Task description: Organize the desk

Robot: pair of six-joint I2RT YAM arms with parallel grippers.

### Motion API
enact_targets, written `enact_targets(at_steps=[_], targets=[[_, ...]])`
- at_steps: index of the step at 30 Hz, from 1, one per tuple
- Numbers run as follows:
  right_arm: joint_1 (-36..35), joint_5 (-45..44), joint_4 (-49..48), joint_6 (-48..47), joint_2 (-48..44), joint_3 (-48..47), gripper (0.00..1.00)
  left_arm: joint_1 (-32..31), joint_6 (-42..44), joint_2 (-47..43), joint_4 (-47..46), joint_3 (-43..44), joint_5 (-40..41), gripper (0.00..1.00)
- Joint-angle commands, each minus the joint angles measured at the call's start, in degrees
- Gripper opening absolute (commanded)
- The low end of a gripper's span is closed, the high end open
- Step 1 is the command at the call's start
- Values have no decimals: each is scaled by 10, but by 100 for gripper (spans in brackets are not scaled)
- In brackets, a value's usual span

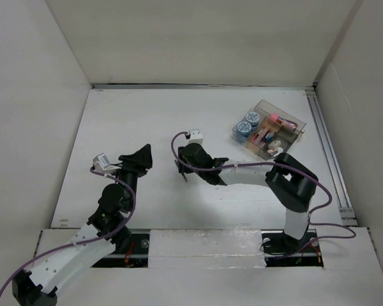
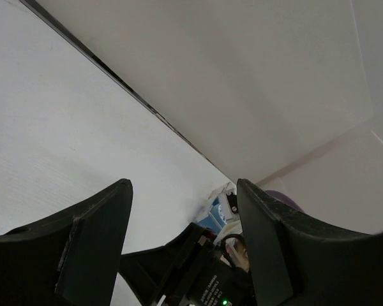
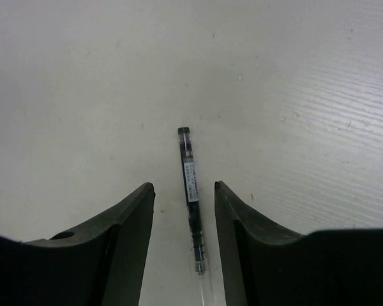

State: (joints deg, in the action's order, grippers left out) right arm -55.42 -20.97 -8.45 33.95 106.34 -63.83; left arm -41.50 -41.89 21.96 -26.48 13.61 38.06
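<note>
Clear tray [image 1: 292, 121] held two blue-lidded discs [image 1: 244, 128]; left of it, released right gripper [image 3: 184, 186] straddled a pen [image 3: 191, 191] on the desk [image 1: 134, 121]; left gripper [image 2: 184, 183] likewise released.

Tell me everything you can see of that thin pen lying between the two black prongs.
The pen is slim, with a dark, plastic-looking barrel, a white printed label around its middle and a clear near end. It lies flat on the white desk, lengthwise in the gap of the open right tool, its dark end pointing away from the camera. Neither finger appears to touch it; only the desk does.
</note>
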Motion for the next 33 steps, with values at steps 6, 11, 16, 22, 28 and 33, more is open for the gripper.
enact_targets(at_steps=[6,11,16,22,28,33], targets=[[-40,-6,83,-29,36,-35,46,2,-1,7,-16,7,6,62],[-51,-14,121,-19,59,-44,36,2,0,5,-17,7,4,62],[-51,-38,136,-10,62,-45,2,2,1,5,-18,8,2,62],[-5,-69,99,5,-27,-5,0,2,3,12,-26,7,-9,62],[118,-6,-12,53,-154,72,0,2,20,47,-35,22,-38,63],[261,-27,-33,132,-244,136,0,2,49,119,-44,55,-92,65]])
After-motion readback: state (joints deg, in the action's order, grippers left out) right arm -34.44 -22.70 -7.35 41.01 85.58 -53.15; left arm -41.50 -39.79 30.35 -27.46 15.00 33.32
